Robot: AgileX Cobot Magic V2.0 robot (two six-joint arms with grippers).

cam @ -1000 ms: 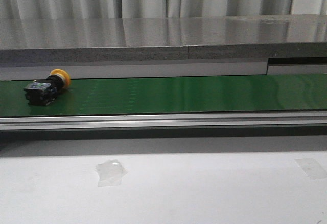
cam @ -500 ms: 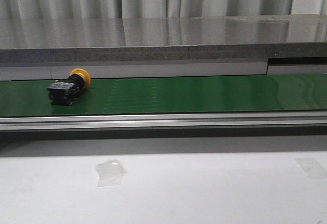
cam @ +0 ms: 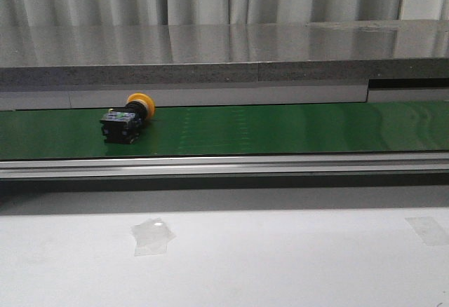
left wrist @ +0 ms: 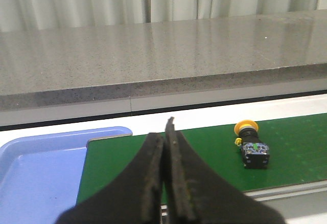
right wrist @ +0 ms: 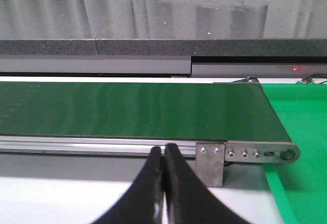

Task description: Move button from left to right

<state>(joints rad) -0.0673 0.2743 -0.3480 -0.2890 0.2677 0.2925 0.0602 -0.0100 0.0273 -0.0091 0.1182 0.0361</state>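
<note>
The button (cam: 125, 120) lies on its side on the green conveyor belt (cam: 280, 128), left of centre, its yellow-orange cap toward the back and its black body toward me. It also shows in the left wrist view (left wrist: 252, 147), beyond and to the side of my left gripper (left wrist: 164, 132). That gripper is shut and empty, short of the belt's near edge. My right gripper (right wrist: 163, 150) is shut and empty, in front of the belt's right end. Neither gripper shows in the front view.
A blue tray (left wrist: 36, 173) sits at the belt's left end. A green bin (right wrist: 301, 147) sits past the belt's right end, by a metal bracket (right wrist: 210, 161). A grey stone ledge (cam: 224, 55) runs behind the belt. Tape patches (cam: 152, 235) lie on the white table.
The button has travelled to the right along the belt, from near the left edge toward the centre. Neither gripper has come into the front view.
</note>
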